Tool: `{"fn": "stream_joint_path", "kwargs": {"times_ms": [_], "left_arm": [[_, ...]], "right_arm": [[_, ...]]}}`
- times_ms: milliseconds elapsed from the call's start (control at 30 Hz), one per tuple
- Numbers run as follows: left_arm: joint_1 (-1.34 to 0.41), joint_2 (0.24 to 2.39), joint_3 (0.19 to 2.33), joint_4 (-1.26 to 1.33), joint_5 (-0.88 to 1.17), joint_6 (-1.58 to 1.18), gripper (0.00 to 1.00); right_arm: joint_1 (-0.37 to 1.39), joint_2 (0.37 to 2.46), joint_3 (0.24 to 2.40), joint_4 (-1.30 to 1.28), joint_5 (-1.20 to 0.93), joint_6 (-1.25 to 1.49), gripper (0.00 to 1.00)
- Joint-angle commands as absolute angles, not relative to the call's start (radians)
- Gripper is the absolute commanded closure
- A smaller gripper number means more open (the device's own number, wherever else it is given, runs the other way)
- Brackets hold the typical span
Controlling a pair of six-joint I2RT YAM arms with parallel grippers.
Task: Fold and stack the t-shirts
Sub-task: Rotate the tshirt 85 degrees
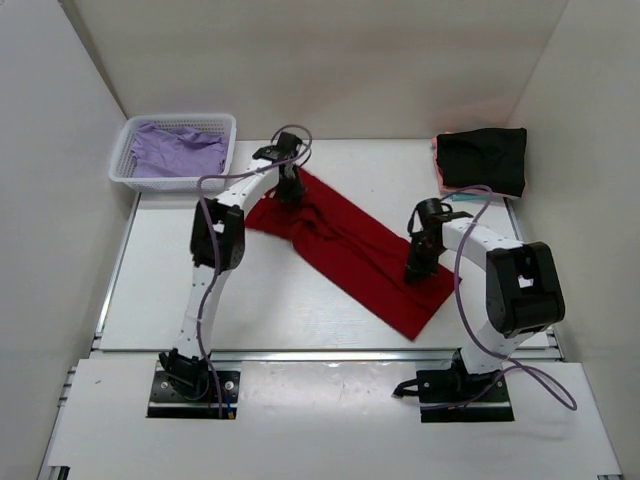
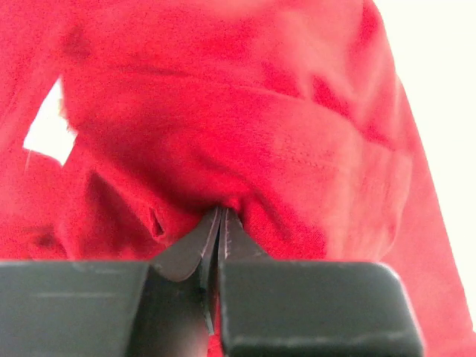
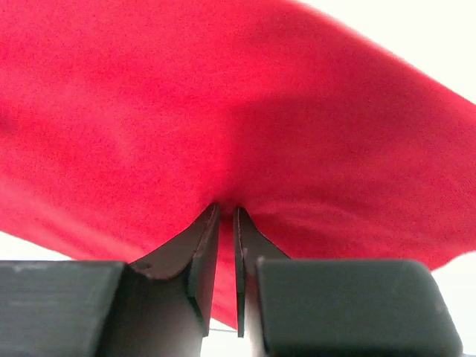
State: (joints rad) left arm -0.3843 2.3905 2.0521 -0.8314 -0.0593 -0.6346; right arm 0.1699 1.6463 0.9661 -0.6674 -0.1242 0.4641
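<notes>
1. Losing the cloth is the main risk from here: only the left gripper (image 1: pixel 290 190) pinches the red t-shirt (image 1: pixel 350 250), by a thin ridge at its very tips, so a fast lift or a pull could tug the fabric out of it.
2. An uneven lift is the second risk. The shirt lies rumpled near its upper-left end, so the fold could come out skewed, with a sleeve or hem trailing.
3. Dragging could also go wrong — if the arms sweep low, the free lower-right corner may catch on the tabletop (image 1: pixel 200 300) and bunch under itself.
4. Only the left gripper is clenched on red cloth, with the fabric gathered at its jaws; in the right wrist view the jaws stand slightly apart over smooth cloth.
5. The red t-shirt lies in a diagonal band from the upper centre of the frame down to the lower right. The left gripper holds it near the upper-left end, the right gripper stands within the band, short of the lower-right corner.
6. The lavender t-shirt (image 1: pixel 178 152) sits in the basket (image 1: pixel 180 118) at upper left, and the black t-shirt (image 1: pixel 483 160) lies folded at upper right — both well apart from the grippers.
</notes>
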Motion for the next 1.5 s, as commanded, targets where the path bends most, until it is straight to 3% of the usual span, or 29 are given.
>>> {"fn": "stream_joint_path", "kwargs": {"times_ms": [0, 100, 267, 467, 600, 833, 1100, 1333, 1467], "left_arm": [[-0.391, 2.611, 2.551, -1.024, -0.032, -0.586, 0.88], [-0.384, 2.782, 2.767, -1.086, 0.046, -0.62, 0.89], [-0.394, 2.637, 2.449, -0.849, 0.045, -0.583, 0.89], [-0.385, 2.752, 2.652, -0.871, 0.072, -0.595, 0.88], [-0.367, 2.694, 2.548, -0.792, 0.054, -0.56, 0.88], [-0.339, 2.586, 2.594, -0.773, 0.022, -0.479, 0.84], [-0.333, 2.399, 2.407, -0.778, -0.005, -0.416, 0.75], [-0.371, 2.367, 2.18, -0.83, -0.064, -0.403, 0.79], [-0.39, 2.457, 2.222, -0.899, -0.084, -0.411, 0.81]], "right_arm": [[0.262, 1.609, 0.986, -0.703, -0.149, 0.552, 0.89], [0.343, 1.605, 0.986, -0.655, -0.193, 0.587, 0.9], [0.477, 1.631, 0.96, -0.546, -0.253, 0.624, 0.91], [0.63, 1.695, 0.953, -0.46, -0.314, 0.643, 0.93], [0.681, 1.694, 1.04, -0.498, -0.24, 0.583, 0.95], [0.53, 1.6, 1.086, -0.593, -0.065, 0.465, 0.92], [0.333, 1.589, 0.956, -0.604, 0.034, 0.382, 0.86], [0.374, 1.562, 0.868, -0.601, 0.008, 0.426, 0.85], [0.459, 1.563, 0.816, -0.584, -0.044, 0.48, 0.86]]}}
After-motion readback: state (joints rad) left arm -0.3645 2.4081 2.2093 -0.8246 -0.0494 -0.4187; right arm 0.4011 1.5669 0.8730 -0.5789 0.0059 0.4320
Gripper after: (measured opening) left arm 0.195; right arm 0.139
